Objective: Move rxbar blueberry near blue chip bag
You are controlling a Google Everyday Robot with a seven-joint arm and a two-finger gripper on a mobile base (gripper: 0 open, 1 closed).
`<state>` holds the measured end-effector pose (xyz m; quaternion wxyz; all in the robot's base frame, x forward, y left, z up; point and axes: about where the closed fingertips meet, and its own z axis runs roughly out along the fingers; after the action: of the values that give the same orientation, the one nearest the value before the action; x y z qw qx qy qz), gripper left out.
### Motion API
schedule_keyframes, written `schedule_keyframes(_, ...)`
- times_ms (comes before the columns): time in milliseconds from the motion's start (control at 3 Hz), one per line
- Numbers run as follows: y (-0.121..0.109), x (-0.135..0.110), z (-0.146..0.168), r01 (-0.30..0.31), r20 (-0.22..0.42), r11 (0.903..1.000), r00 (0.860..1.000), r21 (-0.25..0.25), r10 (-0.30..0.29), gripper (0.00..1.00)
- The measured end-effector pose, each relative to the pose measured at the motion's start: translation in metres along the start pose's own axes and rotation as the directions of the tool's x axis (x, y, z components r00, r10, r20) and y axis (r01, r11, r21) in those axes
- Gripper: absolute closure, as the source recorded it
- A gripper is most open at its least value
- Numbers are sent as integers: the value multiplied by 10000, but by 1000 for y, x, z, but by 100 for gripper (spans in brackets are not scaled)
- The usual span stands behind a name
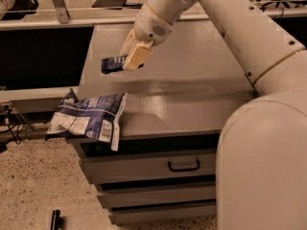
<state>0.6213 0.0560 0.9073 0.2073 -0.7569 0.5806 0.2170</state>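
My gripper (130, 56) is shut on the rxbar blueberry (112, 63), a small dark navy bar with pale lettering that sticks out to the left of the tan fingers (136, 56). I hold it above the left part of the grey cabinet top (192, 99). The blue chip bag (88, 119), crumpled blue and white, lies at the front left corner of the top and hangs over the edge, below and to the left of the bar.
The cabinet has a drawer with a black handle (183, 166) below the top. My arm's large white body (261, 166) fills the right side. A dark recess (38, 56) lies left of the cabinet. A small black object (55, 219) lies on the speckled floor.
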Motion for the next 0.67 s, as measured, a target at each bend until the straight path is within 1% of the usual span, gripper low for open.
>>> schedule_keyframes(333, 4, 1, 4, 628, 508, 9975, 9966, 328, -645, 100)
schedule_keyframes(667, 22, 0, 7, 1466, 913, 9888, 9847, 281, -1486, 98)
